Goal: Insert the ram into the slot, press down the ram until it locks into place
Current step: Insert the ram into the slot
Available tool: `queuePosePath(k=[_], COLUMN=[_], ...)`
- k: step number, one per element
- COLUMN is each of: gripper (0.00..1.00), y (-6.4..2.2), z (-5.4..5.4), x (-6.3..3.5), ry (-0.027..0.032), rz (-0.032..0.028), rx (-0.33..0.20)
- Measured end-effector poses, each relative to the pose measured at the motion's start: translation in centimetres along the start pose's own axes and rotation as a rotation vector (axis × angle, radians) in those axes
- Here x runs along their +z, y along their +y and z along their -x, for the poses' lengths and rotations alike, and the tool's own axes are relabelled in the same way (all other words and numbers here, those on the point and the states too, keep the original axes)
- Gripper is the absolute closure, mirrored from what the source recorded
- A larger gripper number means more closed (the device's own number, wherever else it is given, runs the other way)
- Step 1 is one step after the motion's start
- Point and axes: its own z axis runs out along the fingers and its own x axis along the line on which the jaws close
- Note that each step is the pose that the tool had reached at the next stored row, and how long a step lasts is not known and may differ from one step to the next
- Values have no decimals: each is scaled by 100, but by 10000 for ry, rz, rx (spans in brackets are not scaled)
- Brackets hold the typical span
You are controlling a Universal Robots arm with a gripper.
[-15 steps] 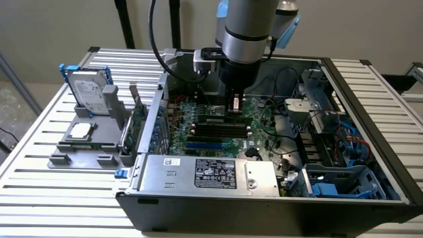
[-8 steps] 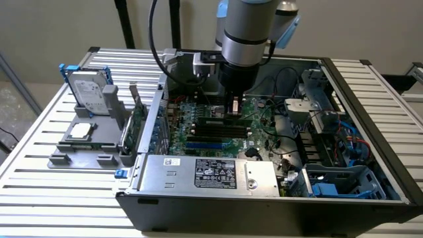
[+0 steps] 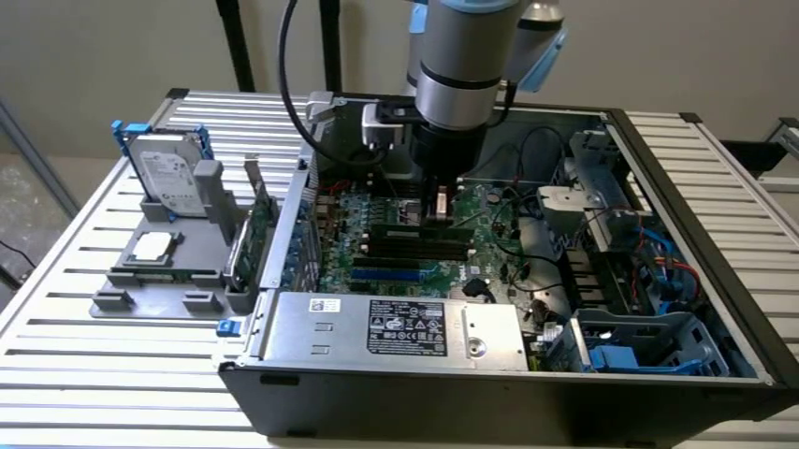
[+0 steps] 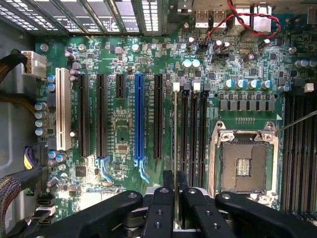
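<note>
In the wrist view the ram point(image 4: 175, 134) appears edge-on as a thin pale line, and my gripper point(image 4: 175, 179) is shut on its near end with a black finger point(image 4: 168, 182) on each side. The ram runs in line with the first black slot of the memory row, whose white end clip point(image 4: 176, 87) shows at the far end. I cannot tell whether the ram is seated in that slot or just above it. Alike black sockets point(image 4: 194, 134) lie parallel beside it. In the exterior view the gripper point(image 3: 437, 213) reaches straight down into the open computer case, over the sockets point(image 3: 406, 245).
A blue slot point(image 4: 139, 119), a white slot point(image 4: 63, 109) and the metal processor socket point(image 4: 242, 163) flank the memory row. Red and black wires point(image 4: 242, 20) hang at the board's edge. The case wall point(image 3: 699, 196) and power supply point(image 3: 387, 327) enclose the arm. A hard drive point(image 3: 168, 173) stands outside.
</note>
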Motion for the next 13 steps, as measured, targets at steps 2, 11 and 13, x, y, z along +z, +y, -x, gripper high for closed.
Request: queuePosePath(k=[2, 11, 13], gripper=[87, 87, 87], y=[5, 5, 5], z=[0, 0, 0], x=[20, 79, 83], ry=[7, 13, 11], rz=[1, 3, 2], rx=[-5, -25, -24])
